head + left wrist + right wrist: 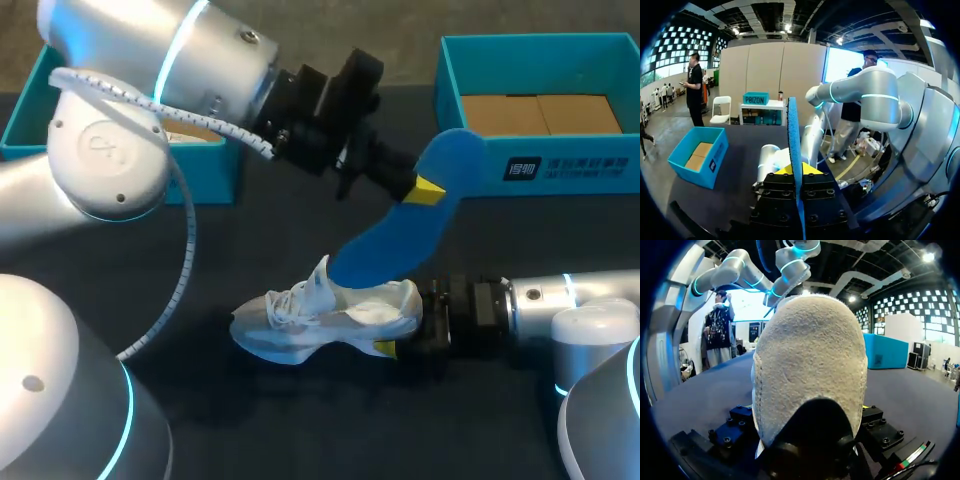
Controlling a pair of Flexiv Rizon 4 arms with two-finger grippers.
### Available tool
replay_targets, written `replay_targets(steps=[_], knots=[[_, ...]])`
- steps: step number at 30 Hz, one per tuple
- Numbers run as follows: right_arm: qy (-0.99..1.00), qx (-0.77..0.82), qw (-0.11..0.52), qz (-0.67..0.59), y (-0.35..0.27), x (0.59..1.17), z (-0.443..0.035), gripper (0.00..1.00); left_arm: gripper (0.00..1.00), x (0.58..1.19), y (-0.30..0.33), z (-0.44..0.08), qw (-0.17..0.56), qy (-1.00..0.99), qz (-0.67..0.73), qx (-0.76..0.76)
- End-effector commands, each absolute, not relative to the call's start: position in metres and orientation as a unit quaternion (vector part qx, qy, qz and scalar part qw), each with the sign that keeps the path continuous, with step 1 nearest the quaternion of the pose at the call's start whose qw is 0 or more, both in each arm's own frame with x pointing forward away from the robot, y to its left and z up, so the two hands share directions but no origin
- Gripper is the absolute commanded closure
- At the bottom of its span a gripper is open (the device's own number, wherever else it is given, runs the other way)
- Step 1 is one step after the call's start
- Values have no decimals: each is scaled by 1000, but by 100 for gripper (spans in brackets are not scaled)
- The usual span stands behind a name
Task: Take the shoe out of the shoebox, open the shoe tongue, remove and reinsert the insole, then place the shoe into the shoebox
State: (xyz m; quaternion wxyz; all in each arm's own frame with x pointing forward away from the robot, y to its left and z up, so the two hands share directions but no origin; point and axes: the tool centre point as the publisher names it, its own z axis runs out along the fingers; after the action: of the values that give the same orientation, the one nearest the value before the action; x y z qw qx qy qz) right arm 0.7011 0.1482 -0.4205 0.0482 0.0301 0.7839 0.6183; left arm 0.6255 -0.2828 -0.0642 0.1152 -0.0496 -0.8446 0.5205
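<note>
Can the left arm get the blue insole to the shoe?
Probably yes: the insole in the left end effector hangs above the shoe, nothing blocks it, and the right end effector grips the heel.

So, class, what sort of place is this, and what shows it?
Probably a robot shoe-handling test bench: a teal shoebox, a white shoe in the right fingers, a blue insole in the left fingers.

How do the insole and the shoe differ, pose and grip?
Colour: the insole is blue and flat; the shoe is white and grey.
Pose: the insole slants up in the air, lower end well above the shoe; the shoe sits sole-down on the table.
Grip: the left end effector pinches the insole near its upper end; the right end effector clamps the shoe's heel.
Shared: each is held by one end effector.
</note>
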Motion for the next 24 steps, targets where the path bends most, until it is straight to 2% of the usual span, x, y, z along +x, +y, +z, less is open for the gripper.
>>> replay_targets(steps=[1,12,24], knots=[[785,30,49,617,149,700,-420,100,100,624,-276,-63,115,-844,521,-50],[785,30,49,617,149,700,-420,100,100,624,-276,-63,115,-844,521,-50],[785,30,49,617,149,700,-420,100,100,619,-250,-6,133,-781,608,-43]])
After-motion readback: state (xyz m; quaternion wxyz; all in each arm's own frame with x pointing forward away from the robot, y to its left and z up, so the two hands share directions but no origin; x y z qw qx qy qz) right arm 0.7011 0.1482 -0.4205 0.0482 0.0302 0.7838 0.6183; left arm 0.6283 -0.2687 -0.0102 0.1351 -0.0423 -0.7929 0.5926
